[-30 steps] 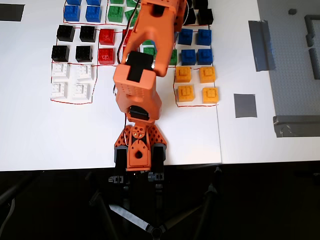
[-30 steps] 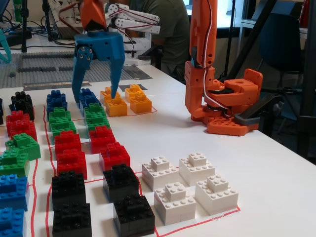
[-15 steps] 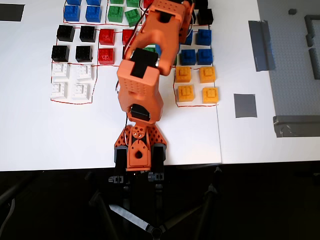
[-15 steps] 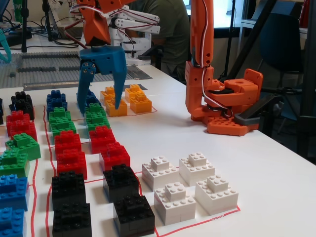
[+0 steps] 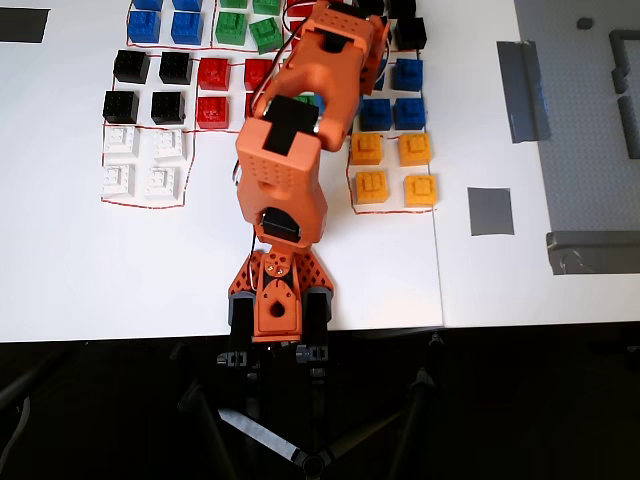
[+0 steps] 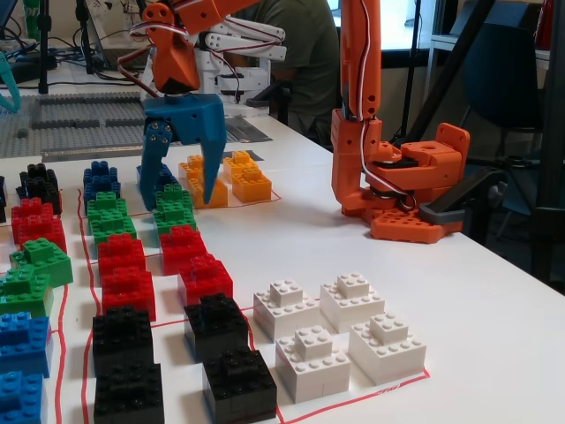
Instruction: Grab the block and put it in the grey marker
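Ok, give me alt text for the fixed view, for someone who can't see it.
An orange robot arm holds its blue gripper open, fingertips down over a green block on a white table. Around it sit grouped bricks: red bricks, black bricks, white bricks and yellow-orange bricks. The arm's base stands to the right.

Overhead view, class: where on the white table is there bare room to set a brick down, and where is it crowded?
Bare: the strip between the yellow bricks and the grey marker, and the area below the white bricks, left of the arm's base. Crowded: the top band of brick groups, where the arm reaches over the green bricks.
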